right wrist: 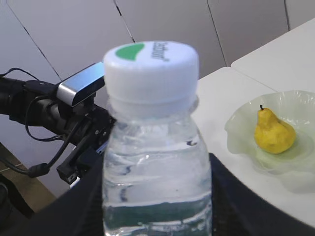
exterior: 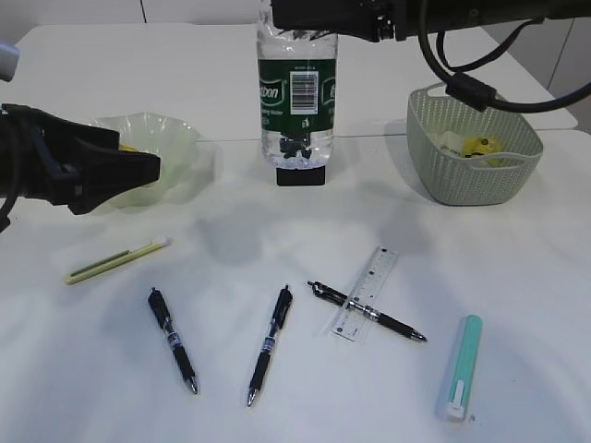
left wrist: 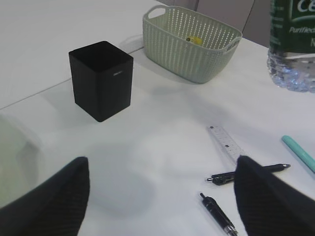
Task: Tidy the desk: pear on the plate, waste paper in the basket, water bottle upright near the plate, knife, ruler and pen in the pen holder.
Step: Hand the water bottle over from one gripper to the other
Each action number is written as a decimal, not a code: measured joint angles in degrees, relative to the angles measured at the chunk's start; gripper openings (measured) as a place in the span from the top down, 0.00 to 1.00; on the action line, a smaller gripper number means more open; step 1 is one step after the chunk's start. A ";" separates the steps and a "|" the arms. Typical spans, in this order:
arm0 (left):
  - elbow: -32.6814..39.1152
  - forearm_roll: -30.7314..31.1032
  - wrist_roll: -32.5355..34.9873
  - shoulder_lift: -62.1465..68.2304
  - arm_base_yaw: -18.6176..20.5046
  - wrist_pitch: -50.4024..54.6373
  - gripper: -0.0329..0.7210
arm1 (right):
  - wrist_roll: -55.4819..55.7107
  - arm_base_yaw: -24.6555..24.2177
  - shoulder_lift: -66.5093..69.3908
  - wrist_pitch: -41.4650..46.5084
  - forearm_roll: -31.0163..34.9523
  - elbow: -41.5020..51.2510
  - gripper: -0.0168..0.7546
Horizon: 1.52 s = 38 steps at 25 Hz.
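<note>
My right gripper (right wrist: 155,196) is shut on the clear water bottle (right wrist: 155,147), which it holds upright by the shoulder, mid-desk in the exterior view (exterior: 295,101). The yellow pear (right wrist: 273,132) lies in the pale green plate (right wrist: 246,123). My left gripper (left wrist: 160,196) is open and empty, hovering high beside the plate (exterior: 152,138). Behind the bottle stands the black pen holder (left wrist: 101,79). The yellow waste paper (exterior: 480,145) lies in the green basket (exterior: 471,148). On the desk are the clear ruler (exterior: 367,293), three black pens (exterior: 270,343) and a yellow-green knife (exterior: 115,261).
A teal stick-shaped item (exterior: 460,366) lies at the front right. One pen (exterior: 369,312) lies across the ruler. Another pen (exterior: 174,340) lies front left. The right arm (exterior: 416,14) spans the top of the exterior view above the basket.
</note>
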 joint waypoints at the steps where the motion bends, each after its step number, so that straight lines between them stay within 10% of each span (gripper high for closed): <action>1: -0.14 0.00 -0.10 0.00 0.00 0.32 0.08 | 0.03 0.00 0.12 0.00 0.40 0.00 0.47; 11: -0.13 0.00 -0.55 0.00 0.00 5.57 0.33 | -1.92 0.00 0.54 0.00 0.94 0.00 0.47; 38: -8.66 0.62 7.67 14.04 0.00 22.44 0.31 | -3.65 0.00 1.30 0.00 1.08 0.00 0.47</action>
